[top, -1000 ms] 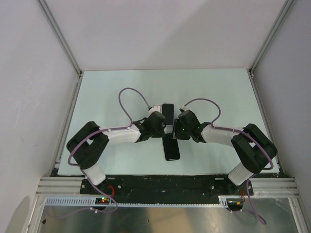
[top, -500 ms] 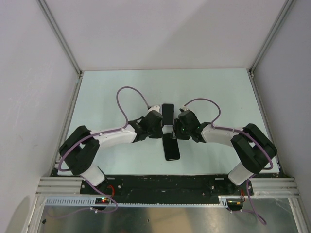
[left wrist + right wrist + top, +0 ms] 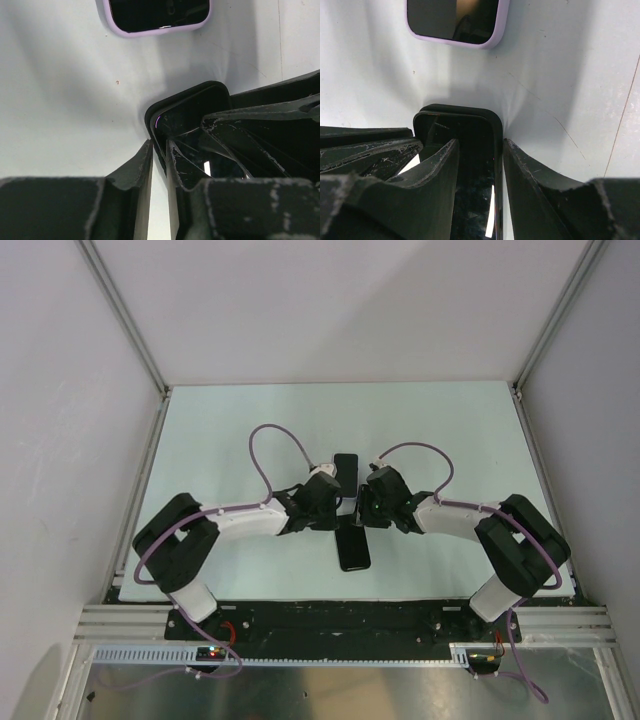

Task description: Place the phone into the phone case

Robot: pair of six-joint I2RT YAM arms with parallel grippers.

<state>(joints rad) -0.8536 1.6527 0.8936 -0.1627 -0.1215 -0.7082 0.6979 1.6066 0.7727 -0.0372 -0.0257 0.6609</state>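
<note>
- Closest in, the flat black slab of a phone (image 3: 353, 548) lies lengthways on the pale table (image 3: 230, 430), its near end free and pointing back towards the arm bases.
- At its far end the left arm (image 3: 240, 520) and the right arm (image 3: 455, 515) fold in from either side and meet over it. There is one to each long edge, which looks like a way to keep the phone square while it is shifted.
- On the left wrist view, the left gripper (image 3: 159, 150) has its fingers drawn almost together, with only a sliver of table showing between them. The phone's left edge runs straight into that slot, so I read it as pinched on the edge.
- The right gripper (image 3: 480, 145) has its fingers apart, one over the glass and the other just outside the right edge. It straddles rather than squeezes, as far as I can judge, more a guide than a clamp.
- Beyond the phone's rounded far corners there is a strip of bare table, then another, lilac-rimmed phone, roughly in line with its short end facing the phone. Its middle is dark and glossy.
- The nearer phone is already in its black case. The grippers are at the edges of that case.
</note>
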